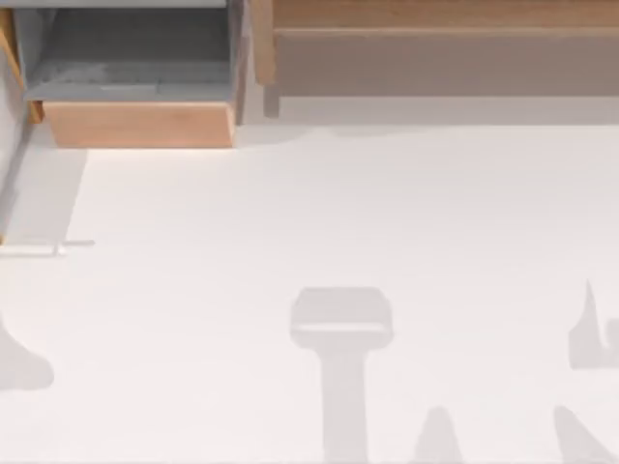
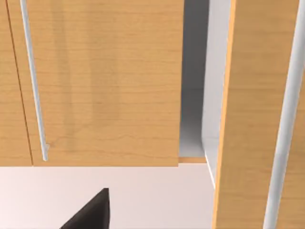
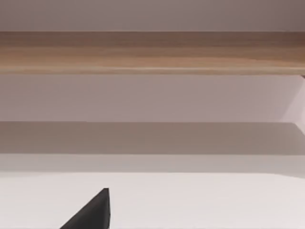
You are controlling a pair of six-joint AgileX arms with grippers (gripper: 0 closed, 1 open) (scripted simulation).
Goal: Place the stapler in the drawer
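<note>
Drawer (image 1: 135, 124) is seen pulled open, likely nearer left gripper (image 2: 90, 212); stapler direction and grip state can't be told tbh

1. Top view: bright, even light on the white table (image 1: 338, 213); no glare or hot spots.
2. Soft grey shadows fall on the table toward 6 o'clock: a T-shaped one at centre-bottom, pointed ones at 4 to 5 o'clock, a rounded one at 8 o'clock.
3. The drawer (image 1: 135, 124) at 11 o'clock has a dim grey interior; its tan front is lit evenly.
4. The cabinet (image 1: 435, 48) at 1 o'clock throws a shadow band on the table along its base.
5. Left wrist view: my finger (image 2: 90, 212) is a flat black shape, no detail; faint vertical shadow streaks on wood.
6. Right wrist view: broad grey shadow band mid-frame; edges slightly soft.
</note>
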